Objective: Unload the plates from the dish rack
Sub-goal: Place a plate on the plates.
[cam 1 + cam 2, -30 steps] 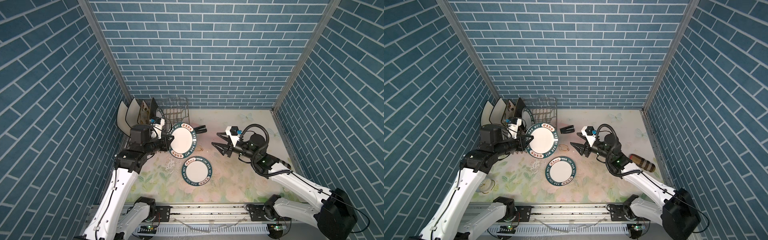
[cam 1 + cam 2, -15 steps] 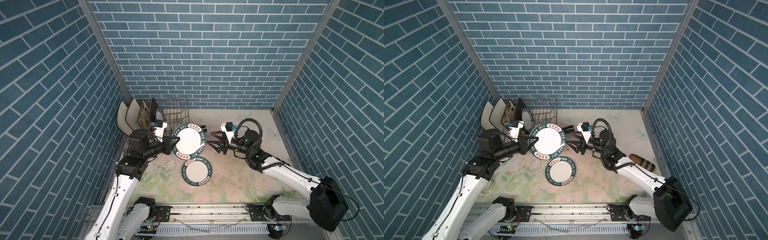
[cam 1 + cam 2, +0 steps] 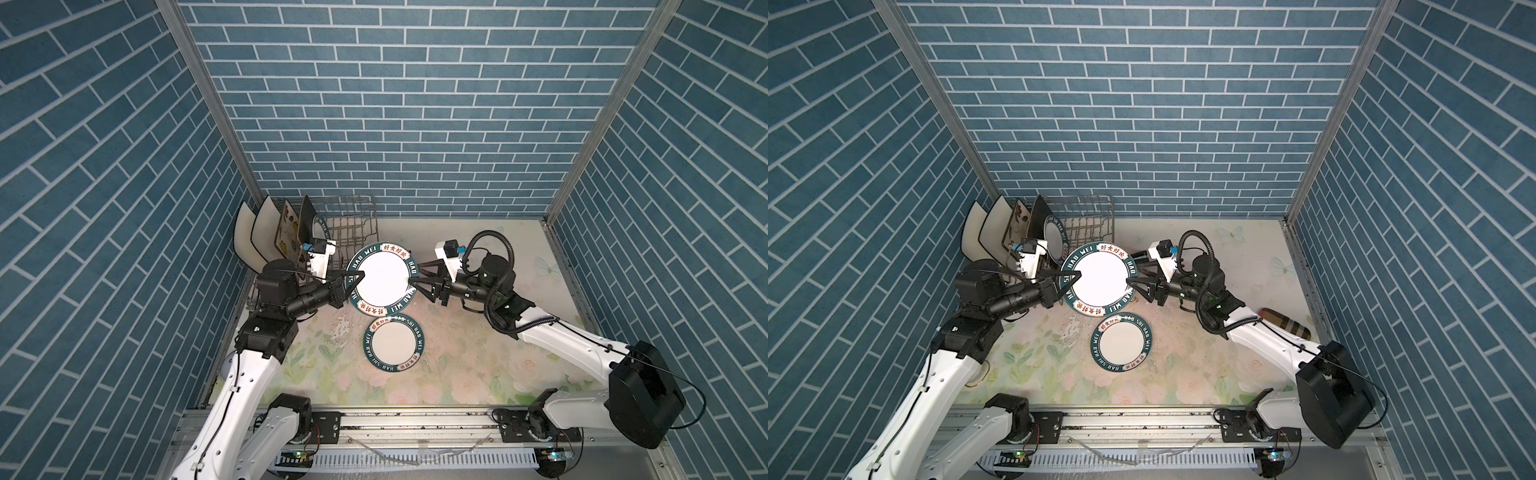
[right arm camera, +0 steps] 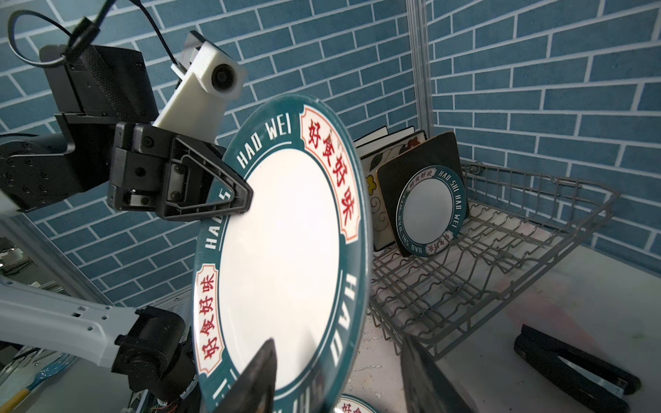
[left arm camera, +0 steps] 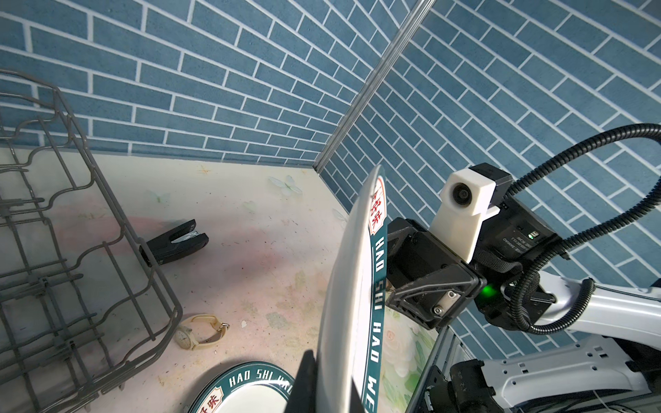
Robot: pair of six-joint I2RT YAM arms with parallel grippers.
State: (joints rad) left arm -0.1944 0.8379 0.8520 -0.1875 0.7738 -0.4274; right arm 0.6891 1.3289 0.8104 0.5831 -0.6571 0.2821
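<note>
A round white plate [image 3: 382,279] with a lettered teal rim hangs on edge above the table in both top views. My left gripper [image 3: 359,276] is shut on its left rim [image 5: 354,286]. My right gripper [image 4: 339,379] is open and straddles the opposite rim: one finger lies over the plate's face, the other stands apart behind it. A second round plate [image 3: 394,343] lies flat on the table just in front. The dish rack [image 3: 353,224] at the back left holds a third round plate [image 4: 431,211], a black square plate [image 4: 422,153], a flowered plate [image 3: 286,232] and two cream plates [image 3: 253,232].
A black stapler-like clip [image 5: 175,241] lies on the table right of the rack. Near the rack's front corner is a cream wristwatch [image 5: 196,332]. A brown plaid case [image 3: 1285,328] sits by the right wall. Blue brick walls close in three sides.
My left arm has shifted the plate slightly rightward in front of the rack. My right gripper has moved left to the plate's rim, and its jaws have narrowed around it.
</note>
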